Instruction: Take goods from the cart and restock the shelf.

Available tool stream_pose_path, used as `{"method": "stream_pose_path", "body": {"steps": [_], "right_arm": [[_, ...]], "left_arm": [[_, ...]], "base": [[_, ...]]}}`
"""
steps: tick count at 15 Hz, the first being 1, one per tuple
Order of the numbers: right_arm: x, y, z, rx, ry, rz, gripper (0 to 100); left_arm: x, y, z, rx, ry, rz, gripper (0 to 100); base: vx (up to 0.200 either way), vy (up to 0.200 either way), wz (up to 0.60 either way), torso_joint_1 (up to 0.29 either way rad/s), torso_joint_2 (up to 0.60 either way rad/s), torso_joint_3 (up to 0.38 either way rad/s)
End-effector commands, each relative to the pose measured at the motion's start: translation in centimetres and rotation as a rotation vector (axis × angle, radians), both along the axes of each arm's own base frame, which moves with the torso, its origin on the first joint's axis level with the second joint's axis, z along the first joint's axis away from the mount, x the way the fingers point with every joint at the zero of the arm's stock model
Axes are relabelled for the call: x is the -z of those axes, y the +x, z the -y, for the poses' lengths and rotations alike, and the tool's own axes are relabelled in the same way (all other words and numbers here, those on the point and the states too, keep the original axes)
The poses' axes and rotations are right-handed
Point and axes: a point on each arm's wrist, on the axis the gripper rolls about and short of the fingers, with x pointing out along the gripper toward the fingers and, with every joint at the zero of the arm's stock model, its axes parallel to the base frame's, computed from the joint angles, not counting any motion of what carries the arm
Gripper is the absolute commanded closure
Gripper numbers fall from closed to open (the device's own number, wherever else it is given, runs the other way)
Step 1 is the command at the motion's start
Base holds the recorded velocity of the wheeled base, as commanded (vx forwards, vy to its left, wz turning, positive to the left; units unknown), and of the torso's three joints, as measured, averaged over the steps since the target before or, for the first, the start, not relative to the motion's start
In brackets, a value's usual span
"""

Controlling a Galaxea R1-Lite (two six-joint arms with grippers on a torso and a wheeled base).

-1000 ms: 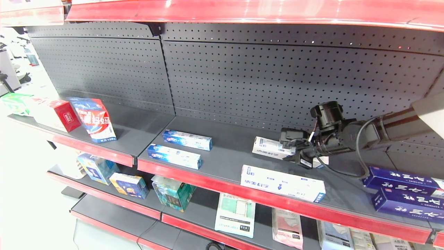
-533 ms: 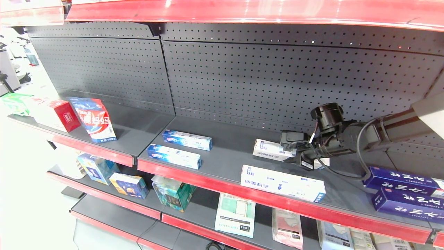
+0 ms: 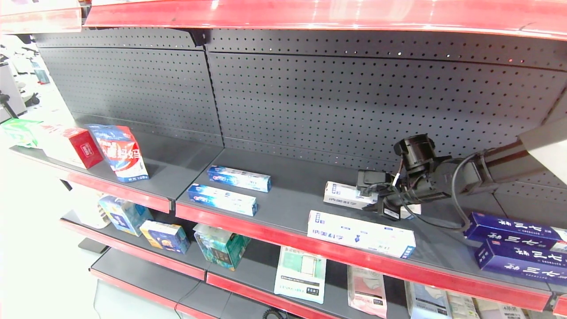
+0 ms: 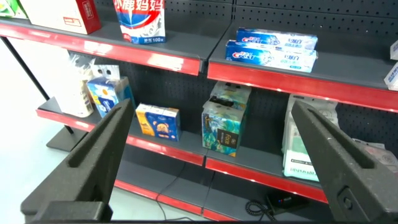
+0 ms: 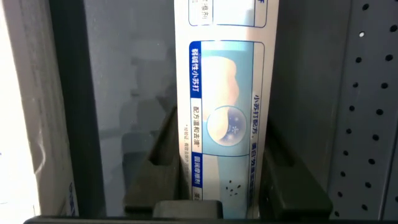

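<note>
2 white toothpaste boxes show on our grey shelf [image 3: 292, 186]: the front box [image 3: 361, 232] lies along its red edge, and the rear box [image 3: 343, 194], just behind it toward the back, sits clamped in the jaws of our right gripper [image 3: 376, 201]. Our left gripper [image 4: 211, 111], jaws wide apart, faces the lower tiers [image 4: 155, 146].

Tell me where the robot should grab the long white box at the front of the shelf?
Best across its narrow width, near the middle, coming down from above and in front. The front box lies flat with its long side along the shelf edge, so its ends look too far apart to span. The right gripper holds the back box just behind, crowding that side.
</note>
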Motion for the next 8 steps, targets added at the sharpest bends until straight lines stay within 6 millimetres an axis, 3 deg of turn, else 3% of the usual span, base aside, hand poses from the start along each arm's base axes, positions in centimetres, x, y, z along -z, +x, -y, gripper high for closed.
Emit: {"method": "stream_pose_path", "body": {"steps": [1, 8], "right_arm": [[-0.01, 0.15, -0.06, -0.002, 0.0, 0.005, 100], [0.38, -0.12, -0.28, -0.003, -0.013, -0.008, 100]], "left_arm": [[0.0, 0.0, 0.0, 0.0, 0.0, 0.0, 0], [0.0, 0.0, 0.0, -0.002, 0.0, 0.0, 0]], "base": [[0.0, 0.0, 0.0, 0.0, 0.0, 0.0], [0.0, 0.0, 0.0, 0.0, 0.0, 0.0]]}}
